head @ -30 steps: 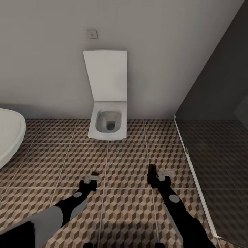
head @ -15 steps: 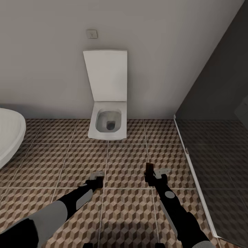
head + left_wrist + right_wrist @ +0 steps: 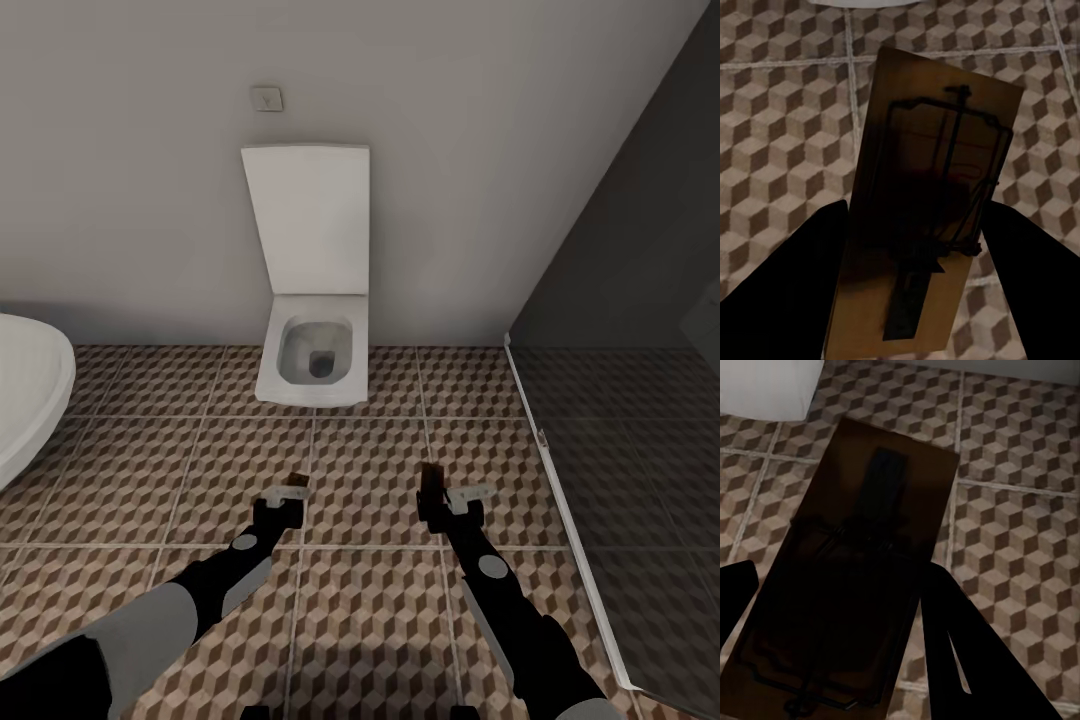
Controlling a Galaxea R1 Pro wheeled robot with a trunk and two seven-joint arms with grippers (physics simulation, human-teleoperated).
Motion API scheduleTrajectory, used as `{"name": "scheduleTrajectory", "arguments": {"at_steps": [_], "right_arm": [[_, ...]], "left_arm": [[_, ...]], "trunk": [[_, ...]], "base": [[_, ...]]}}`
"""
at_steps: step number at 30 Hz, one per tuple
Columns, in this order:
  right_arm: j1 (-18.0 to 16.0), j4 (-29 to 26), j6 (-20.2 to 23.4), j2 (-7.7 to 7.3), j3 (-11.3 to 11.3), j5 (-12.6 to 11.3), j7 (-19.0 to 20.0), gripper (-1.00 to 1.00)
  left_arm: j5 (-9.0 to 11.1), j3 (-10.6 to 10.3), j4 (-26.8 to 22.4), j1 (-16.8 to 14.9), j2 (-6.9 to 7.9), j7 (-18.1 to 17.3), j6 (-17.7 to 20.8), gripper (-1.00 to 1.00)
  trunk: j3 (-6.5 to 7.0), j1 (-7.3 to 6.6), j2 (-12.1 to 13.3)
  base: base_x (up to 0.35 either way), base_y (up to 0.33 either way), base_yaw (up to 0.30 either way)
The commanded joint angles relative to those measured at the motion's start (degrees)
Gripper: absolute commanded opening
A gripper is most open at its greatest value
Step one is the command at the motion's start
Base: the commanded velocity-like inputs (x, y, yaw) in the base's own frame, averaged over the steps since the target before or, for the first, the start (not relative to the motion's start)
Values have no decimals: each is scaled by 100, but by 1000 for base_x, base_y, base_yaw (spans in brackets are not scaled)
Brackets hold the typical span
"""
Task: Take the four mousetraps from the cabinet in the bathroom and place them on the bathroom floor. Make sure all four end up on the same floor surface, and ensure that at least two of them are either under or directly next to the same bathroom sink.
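A mousetrap sits between the fingers of the left gripper, a flat tan board with dark wire and a dim red mark at its middle; its long axis runs straight out along the fingers, the free short end pointing away from the wrist over the bathroom floor. A second mousetrap is pinched the same way in the right gripper, deep in shadow, its long axis also lying along the fingers and its far end aimed toward a grout line. In the head view both traps read only as thin dark slivers at the fingertips, held edge-on and clear of the tiles, pointing forward toward the white square toilet, whose lid stands open against the grey wall. So, as a judgement, two of the four traps are already out of the cabinet and in hand but not yet set down; no trap can be made out lying on the patterned tiles here, and whether the other two are fetched or placed cannot be told. The sink is not in front of the robot: the curved white rim at the left edge looks like the sink basin, and a dark glass shower screen closes the right side, so the carry toward the basin and the lowering of both boards are likely still ahead.
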Motion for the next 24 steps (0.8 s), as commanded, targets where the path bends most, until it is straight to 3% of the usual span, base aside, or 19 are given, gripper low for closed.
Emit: {"name": "scheduleTrajectory", "arguments": {"at_steps": [1,16,24], "right_arm": [[-2,-10,27,-2,16,5,-49,-100],[-2,-45,-7,-3,25,11,-54,-100],[-2,-152,-7,4,30,5,-58,-100]], "left_arm": [[27,-50,-12,-5,6,45,-22,-100],[-7,-61,-162,-5,7,37,-220,-100],[-7,-61,-166,-5,7,37,-224,-100]], "trunk": [[-3,0,-2],[-3,0,-2],[-152,176,-323]], "base": [[0,0,0],[0,0,0],[0,0,0]]}}
